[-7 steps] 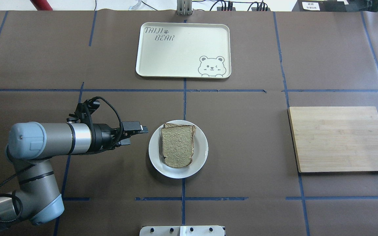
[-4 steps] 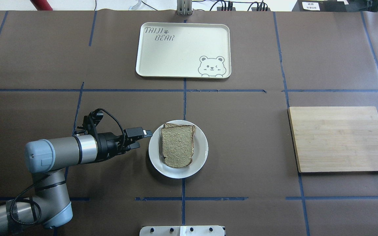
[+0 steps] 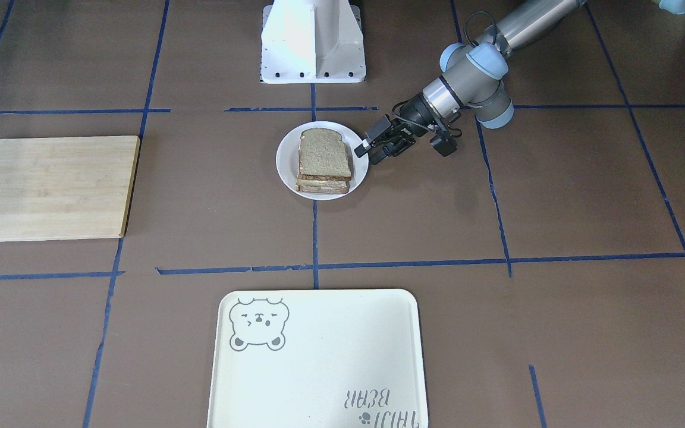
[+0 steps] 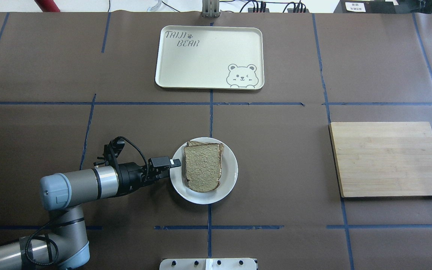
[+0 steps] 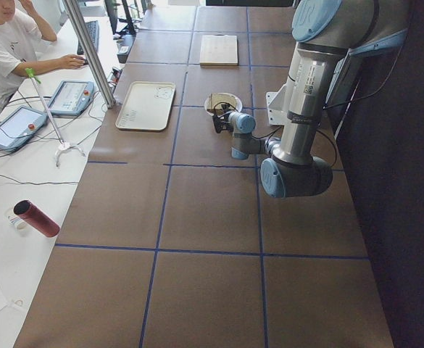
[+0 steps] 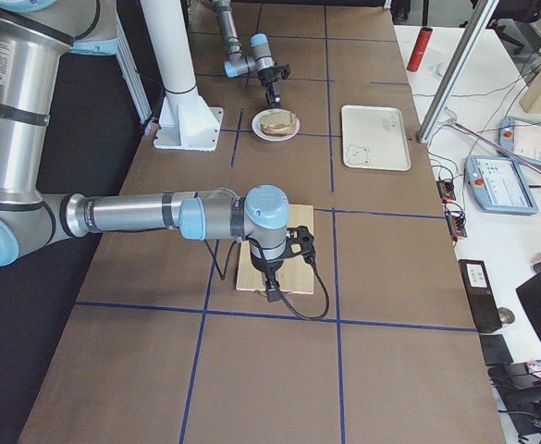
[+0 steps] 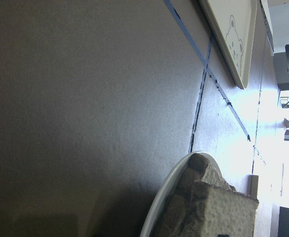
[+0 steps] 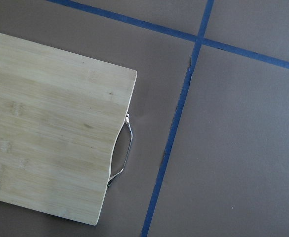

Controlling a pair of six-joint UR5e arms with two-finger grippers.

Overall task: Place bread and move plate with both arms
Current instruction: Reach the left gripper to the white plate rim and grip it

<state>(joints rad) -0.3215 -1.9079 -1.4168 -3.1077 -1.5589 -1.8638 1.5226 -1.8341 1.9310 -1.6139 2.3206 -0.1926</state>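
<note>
The bread (image 4: 203,168) lies as the top slice of a small stack on the white plate (image 4: 231,182), near the table's middle. My left gripper (image 4: 171,167) is open at the plate's left rim, one finger reaching over the rim and the other lower beside it. The front view shows the same: left gripper (image 3: 371,152) at the edge of the plate (image 3: 286,160), bread (image 3: 323,153) untouched. The left wrist view shows the plate rim (image 7: 168,195) and bread (image 7: 218,207) close by. My right gripper (image 6: 270,291) hangs over the cutting board; I cannot tell its state.
A cream bear tray (image 4: 208,56) lies at the far middle of the table. A wooden cutting board (image 4: 388,159) with a metal handle (image 8: 122,153) lies on the right. The white robot base (image 3: 313,41) stands at the near edge.
My left arm has moved right and a little nearer, bringing the open gripper from beside the plate up to its left rim. Plate and bread have not moved.
</note>
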